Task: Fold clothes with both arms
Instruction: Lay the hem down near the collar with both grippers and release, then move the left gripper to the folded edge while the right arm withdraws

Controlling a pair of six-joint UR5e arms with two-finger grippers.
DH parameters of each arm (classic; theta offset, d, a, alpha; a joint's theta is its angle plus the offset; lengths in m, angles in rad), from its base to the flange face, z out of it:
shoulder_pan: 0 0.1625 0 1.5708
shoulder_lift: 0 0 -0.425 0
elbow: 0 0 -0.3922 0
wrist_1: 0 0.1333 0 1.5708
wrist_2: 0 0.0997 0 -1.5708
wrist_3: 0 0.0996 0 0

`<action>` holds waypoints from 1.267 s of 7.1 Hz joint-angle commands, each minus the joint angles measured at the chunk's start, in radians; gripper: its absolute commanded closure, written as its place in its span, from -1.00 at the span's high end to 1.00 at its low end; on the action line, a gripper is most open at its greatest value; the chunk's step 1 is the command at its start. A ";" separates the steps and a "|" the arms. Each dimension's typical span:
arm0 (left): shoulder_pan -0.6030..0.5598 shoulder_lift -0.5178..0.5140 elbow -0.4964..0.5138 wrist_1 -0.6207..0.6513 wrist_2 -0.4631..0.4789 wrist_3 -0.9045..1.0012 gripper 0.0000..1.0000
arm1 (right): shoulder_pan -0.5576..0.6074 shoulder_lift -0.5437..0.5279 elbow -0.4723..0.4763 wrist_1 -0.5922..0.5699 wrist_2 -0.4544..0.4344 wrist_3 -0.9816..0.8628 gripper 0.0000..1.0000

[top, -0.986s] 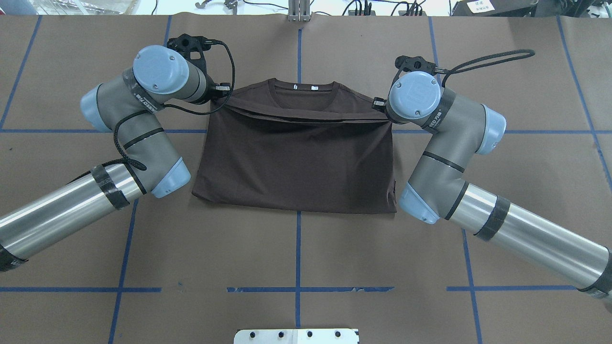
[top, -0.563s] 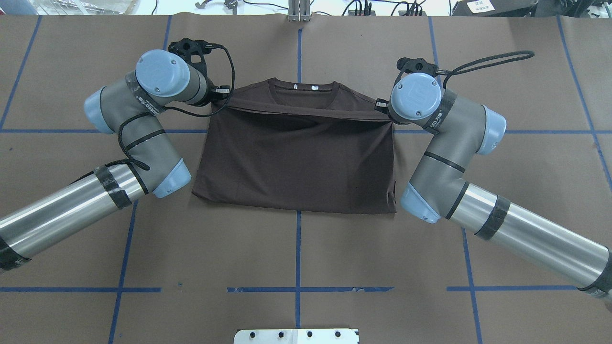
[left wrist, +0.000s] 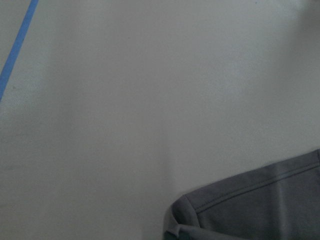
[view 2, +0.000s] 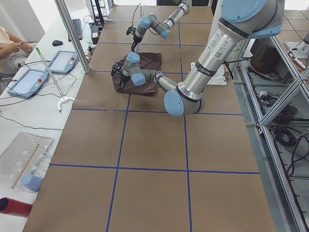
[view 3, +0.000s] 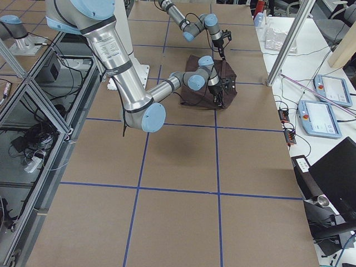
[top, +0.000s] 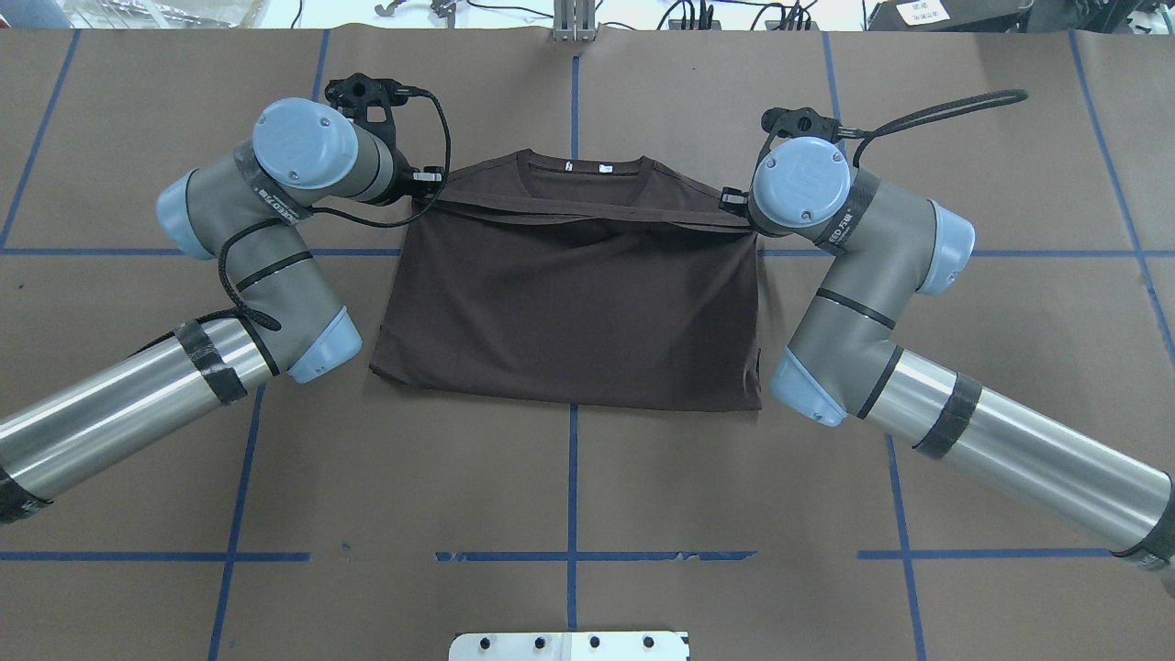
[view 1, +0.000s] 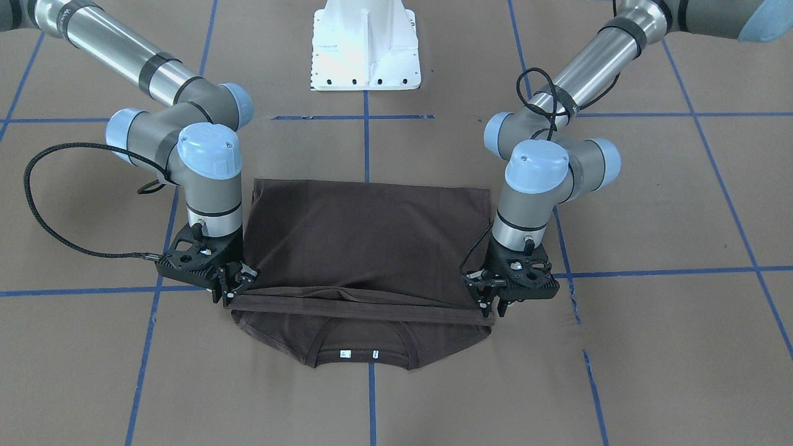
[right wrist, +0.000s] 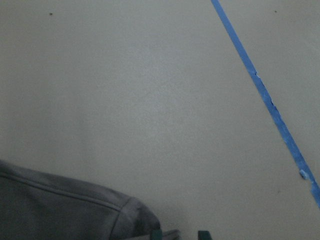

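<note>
The dark brown T-shirt (top: 569, 312) lies flat on the brown paper with its collar (view 1: 359, 354) and white neck tags at the far edge. Its near half is doubled over the far half. The hem (view 1: 359, 306) runs between both grippers, just short of the collar. My left gripper (view 1: 490, 305) is just opening at one hem corner and my right gripper (view 1: 234, 290) at the other, both pointing down close to the table. In the left wrist view a stitched edge of the T-shirt (left wrist: 260, 205) shows low right. In the right wrist view the T-shirt (right wrist: 60, 205) shows low left.
The white pedestal base (view 1: 365, 43) stands at the robot's side of the table. Blue tape lines (top: 573, 477) grid the brown paper. Tablets (view 2: 29, 79) and cables lie on the side desk, where a person's arm (view 2: 9, 46) rests.
Both grippers have begun to open at the hem corners. The hem stays in place between them.
</note>
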 commanded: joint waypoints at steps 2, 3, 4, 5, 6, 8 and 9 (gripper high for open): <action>0.008 0.202 -0.319 -0.016 -0.077 0.031 1.00 | 0.093 -0.030 0.080 0.008 0.163 -0.210 1.00; 0.046 0.308 -0.432 -0.025 -0.080 0.019 1.00 | 0.099 -0.067 0.122 0.016 0.170 -0.229 1.00; 0.106 0.379 -0.494 -0.036 -0.075 -0.075 1.00 | 0.099 -0.096 0.125 0.111 0.185 -0.227 1.00; 0.143 0.407 -0.508 -0.056 -0.060 -0.152 0.60 | 0.101 -0.115 0.125 0.164 0.203 -0.227 1.00; 0.195 0.416 -0.502 -0.064 -0.009 -0.238 -0.23 | 0.101 -0.115 0.125 0.164 0.205 -0.223 1.00; 0.217 0.421 -0.489 -0.064 0.003 -0.251 -0.31 | 0.101 -0.115 0.125 0.164 0.203 -0.223 1.00; 0.217 0.433 -0.489 -0.062 0.003 -0.250 -0.31 | 0.102 -0.117 0.125 0.163 0.203 -0.221 1.00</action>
